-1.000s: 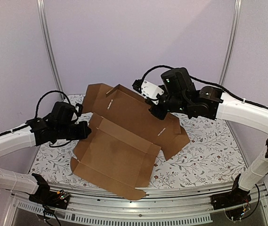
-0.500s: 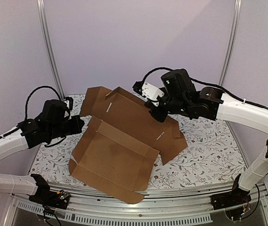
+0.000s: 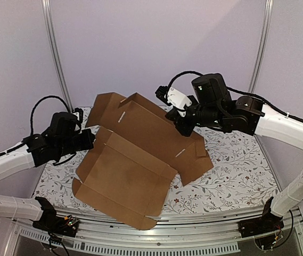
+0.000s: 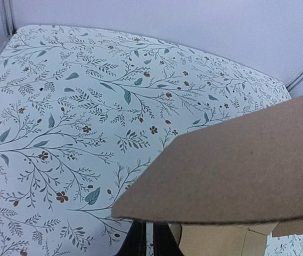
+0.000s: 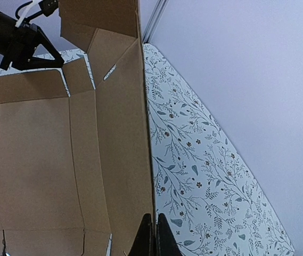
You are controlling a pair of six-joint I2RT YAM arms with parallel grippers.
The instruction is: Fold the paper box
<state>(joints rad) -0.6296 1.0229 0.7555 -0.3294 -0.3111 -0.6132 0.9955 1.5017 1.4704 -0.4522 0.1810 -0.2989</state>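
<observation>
The paper box (image 3: pixel 124 170) is a large brown die-cut cardboard sheet, partly creased, lying tilted across the middle of the table. My right gripper (image 3: pixel 182 128) is shut on its far edge, which runs edge-on between the fingers in the right wrist view (image 5: pixel 155 218); the sheet (image 5: pixel 34 160) spreads to the left there. My left gripper (image 3: pixel 91 140) sits at the box's left side flap. In the left wrist view an angular flap (image 4: pixel 247 165) covers the tips of the left gripper (image 4: pixel 152 234), whose jaws stand a narrow slit apart.
A floral tablecloth (image 3: pixel 236 170) covers the table. A metal rail (image 3: pixel 194 234) runs along the near edge by the arm bases. Lilac walls and two upright poles (image 3: pixel 55 53) close off the back.
The box has slid and swung to the left, its near-left corner now further out. My left arm has drawn back leftward; my right gripper has moved slightly right, still holding the far edge.
</observation>
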